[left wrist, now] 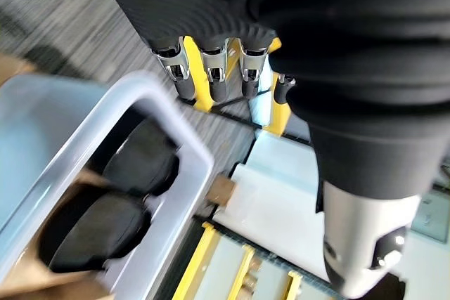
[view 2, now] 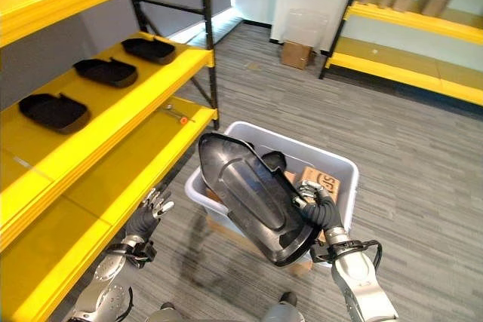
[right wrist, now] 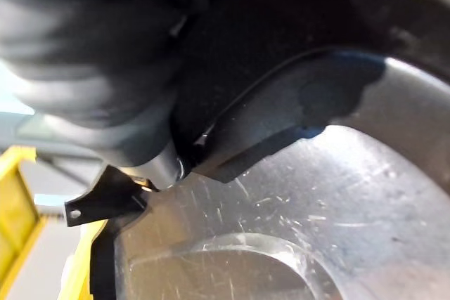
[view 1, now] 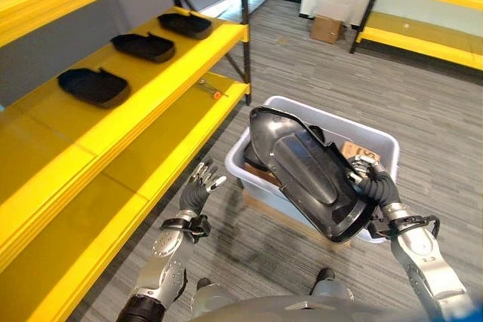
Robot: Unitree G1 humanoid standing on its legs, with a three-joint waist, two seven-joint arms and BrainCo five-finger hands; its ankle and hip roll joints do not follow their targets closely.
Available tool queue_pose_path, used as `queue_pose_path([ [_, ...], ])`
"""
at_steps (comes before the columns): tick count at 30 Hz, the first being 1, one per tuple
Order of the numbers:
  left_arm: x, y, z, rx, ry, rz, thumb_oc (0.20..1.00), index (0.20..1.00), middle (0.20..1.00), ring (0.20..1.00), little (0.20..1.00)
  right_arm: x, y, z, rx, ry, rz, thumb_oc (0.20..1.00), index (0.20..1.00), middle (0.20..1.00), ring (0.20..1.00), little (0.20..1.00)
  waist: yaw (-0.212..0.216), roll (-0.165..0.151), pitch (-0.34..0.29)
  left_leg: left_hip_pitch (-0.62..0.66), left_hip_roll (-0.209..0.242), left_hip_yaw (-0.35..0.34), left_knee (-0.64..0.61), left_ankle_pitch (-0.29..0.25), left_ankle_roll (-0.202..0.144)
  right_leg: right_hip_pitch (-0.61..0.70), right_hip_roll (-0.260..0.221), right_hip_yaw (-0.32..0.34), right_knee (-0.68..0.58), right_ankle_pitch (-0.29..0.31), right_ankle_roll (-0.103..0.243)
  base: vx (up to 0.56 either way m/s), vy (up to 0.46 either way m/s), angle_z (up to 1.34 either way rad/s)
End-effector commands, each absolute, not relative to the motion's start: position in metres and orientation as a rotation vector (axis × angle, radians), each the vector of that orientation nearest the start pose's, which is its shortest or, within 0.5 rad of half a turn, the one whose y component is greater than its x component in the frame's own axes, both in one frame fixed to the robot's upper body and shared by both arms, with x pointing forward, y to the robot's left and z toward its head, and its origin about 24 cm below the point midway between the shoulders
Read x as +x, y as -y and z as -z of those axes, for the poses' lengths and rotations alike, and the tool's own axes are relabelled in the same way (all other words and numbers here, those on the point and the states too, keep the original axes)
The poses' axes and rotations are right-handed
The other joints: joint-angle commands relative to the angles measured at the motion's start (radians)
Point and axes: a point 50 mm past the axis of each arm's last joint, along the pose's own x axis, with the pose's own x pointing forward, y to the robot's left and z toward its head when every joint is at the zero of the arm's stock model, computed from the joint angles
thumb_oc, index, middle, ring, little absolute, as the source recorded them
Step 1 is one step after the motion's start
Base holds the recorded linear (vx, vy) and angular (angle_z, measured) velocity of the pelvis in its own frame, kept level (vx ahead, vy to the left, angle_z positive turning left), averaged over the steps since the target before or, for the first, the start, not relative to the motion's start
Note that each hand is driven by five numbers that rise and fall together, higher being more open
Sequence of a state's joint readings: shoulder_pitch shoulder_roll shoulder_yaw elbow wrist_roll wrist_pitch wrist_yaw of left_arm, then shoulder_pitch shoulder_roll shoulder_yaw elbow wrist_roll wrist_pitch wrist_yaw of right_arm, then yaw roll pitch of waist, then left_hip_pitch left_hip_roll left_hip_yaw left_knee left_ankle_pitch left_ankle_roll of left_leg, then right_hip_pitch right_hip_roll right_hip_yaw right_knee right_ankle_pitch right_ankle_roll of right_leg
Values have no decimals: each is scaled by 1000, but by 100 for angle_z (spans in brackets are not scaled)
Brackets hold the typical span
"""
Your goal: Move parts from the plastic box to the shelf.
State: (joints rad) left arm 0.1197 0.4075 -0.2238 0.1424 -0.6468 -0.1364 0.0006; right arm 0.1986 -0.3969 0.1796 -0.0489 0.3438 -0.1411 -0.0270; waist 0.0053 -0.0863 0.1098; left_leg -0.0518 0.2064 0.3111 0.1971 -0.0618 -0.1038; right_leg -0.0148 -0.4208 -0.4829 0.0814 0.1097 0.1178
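A large black moulded plastic part [view 1: 306, 171] hangs tilted above the pale plastic box [view 1: 381, 141], its hollow side toward me. My right hand [view 1: 366, 171] is shut on its right edge, fingers curled over the rim; the part's scratched inner face [right wrist: 281, 201] shows close up in the right wrist view. More black parts [left wrist: 140, 166] lie inside the box [left wrist: 190, 145]. My left hand [view 1: 200, 186] hangs open and empty left of the box, beside the yellow shelf [view 1: 151, 103]. Three black parts [view 1: 94, 86] lie in a row on the middle shelf board.
The box rests on a cardboard piece on the grey floor. A small tool [view 1: 211, 90] with an orange tip lies on the lower shelf board. A black shelf post [view 1: 245, 28] stands at the shelf's end. Another yellow shelf [view 1: 423, 35] and a carton [view 1: 326, 29] stand far back.
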Motion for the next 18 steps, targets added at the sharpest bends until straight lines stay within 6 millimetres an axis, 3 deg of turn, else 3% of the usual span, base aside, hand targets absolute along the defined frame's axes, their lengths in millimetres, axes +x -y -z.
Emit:
queue_pose_path([
  [1,223,-206,-28,-194,-28,64,1000,1000,1000,1000,1000,234,188,-78,-41,200,-163,200,200,200,200,200,31,26,-18,-40,8,-35,-47,46,22,113,-36,7,65,60,114,101,253,46],
  [4,222,-207,-28,-197,-27,59,1000,1000,1000,1000,1000,236,187,-78,-36,201,-161,200,200,200,200,200,40,17,-20,-50,-15,-39,-40,28,37,118,-53,-2,58,93,123,75,208,19],
  [5,220,-212,-29,-186,-24,46,1000,1000,1000,1000,1000,238,186,-78,-37,205,-155,200,200,200,200,200,58,12,-31,-56,-66,-48,-59,14,64,116,-85,-14,63,168,135,104,310,23],
  [7,218,-216,-29,-169,-27,32,1000,1000,1000,1000,1000,239,184,-73,-20,183,-148,200,200,200,200,200,67,13,-44,-37,-127,-64,-117,7,98,101,-125,-17,100,242,144,124,335,28],
  [8,218,-216,-29,-169,-27,31,1000,1000,1000,1000,1000,239,183,-73,-19,183,-149,200,200,200,200,200,67,10,-45,-35,-132,-63,-123,10,100,99,-129,-16,101,244,144,145,395,35],
  [9,217,-218,-29,-143,-26,30,1000,1000,1000,1000,1000,239,181,-70,0,169,-149,200,200,200,200,200,68,25,-46,-5,-167,-82,-177,12,129,73,-136,4,167,238,134,137,393,43],
  [11,218,-218,-28,-120,-32,27,1000,1000,1000,1000,1000,237,183,-66,9,156,-144,200,200,200,200,200,52,33,-42,14,-195,-99,-219,41,156,12,-76,113,243,181,95,110,376,40],
  [14,222,-211,-26,-125,-39,48,1000,1000,1000,1000,1000,232,190,-65,45,148,-115,200,200,200,200,200,-7,62,-27,53,-192,-161,-249,49,155,-98,151,301,269,-22,24,157,159,75],
  [15,223,-206,-24,-129,-47,69,1000,1000,1000,1000,1000,230,195,-63,48,142,-103,200,200,200,200,200,-37,70,-9,80,-195,-184,-256,44,154,-171,252,363,248,-75,-1,196,94,88],
  [18,223,-199,-21,-150,-56,96,1000,1000,1000,1000,1000,226,198,-61,53,135,-95,200,200,200,200,200,-79,56,10,120,-229,-231,-271,31,154,-228,346,419,118,-36,6,177,-7,76],
])
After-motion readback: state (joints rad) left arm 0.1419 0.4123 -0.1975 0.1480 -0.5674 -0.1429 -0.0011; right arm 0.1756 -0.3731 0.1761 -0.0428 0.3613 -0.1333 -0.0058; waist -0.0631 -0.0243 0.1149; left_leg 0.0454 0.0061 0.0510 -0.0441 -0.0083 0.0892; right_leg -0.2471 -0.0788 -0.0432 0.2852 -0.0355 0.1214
